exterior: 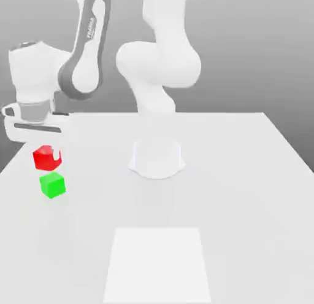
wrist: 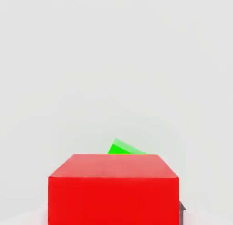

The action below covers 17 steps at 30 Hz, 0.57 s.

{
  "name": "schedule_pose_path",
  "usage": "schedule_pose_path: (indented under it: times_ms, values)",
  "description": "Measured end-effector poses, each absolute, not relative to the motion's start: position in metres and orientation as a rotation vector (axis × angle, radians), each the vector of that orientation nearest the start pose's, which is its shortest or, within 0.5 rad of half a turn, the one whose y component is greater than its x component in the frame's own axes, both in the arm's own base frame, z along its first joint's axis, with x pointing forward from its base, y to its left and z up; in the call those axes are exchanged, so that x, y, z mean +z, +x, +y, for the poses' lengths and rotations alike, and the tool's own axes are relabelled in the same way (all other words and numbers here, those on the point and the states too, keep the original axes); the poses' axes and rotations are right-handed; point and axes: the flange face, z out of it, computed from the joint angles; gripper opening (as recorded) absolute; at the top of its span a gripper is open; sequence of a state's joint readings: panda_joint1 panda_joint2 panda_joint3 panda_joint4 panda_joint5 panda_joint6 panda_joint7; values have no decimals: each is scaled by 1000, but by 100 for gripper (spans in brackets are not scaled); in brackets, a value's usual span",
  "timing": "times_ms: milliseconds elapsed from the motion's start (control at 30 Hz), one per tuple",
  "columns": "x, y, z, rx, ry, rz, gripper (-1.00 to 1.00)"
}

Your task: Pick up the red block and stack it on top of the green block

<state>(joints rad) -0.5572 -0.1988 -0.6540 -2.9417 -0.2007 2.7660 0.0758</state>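
The white Franka arm (exterior: pixel 92 45) rises from its round base (exterior: pixel 156 158) at the middle of the exterior view, folds back over itself near the top edge and comes down at the far left, where the hand points straight down. The gripper (exterior: pixel 48 155) is clamped on the red block (exterior: pixel 45 158), which hangs clear of the table with a white fingertip showing against its right face. The green block (exterior: pixel 53 185) sits on the table just below and slightly to the right of the red one in the picture, at the left edge of the frame, the two cubes apart with a thin gap between them.

In the hand view the red block (wrist: pixel 113 187) takes up the lower middle of the frame, and a corner of the green block (wrist: pixel 123 148) peeks out just above its top edge.

The table (exterior: pixel 245 204) is plain white and matte, with a slightly brighter square patch (exterior: pixel 158 263) at the bottom centre. Behind it the backdrop is a smooth grey gradient.
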Motion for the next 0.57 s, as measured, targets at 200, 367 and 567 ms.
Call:
schedule_pose_path:
  times_ms: [200, 367, 567]
  values:
    - [208, 140, -298, -27, -2644, 1603, -100]
    - [198, 139, -297, -18, -2646, 1606, -100]
    - [188, 138, -297, -7, -2656, 1611, -100]
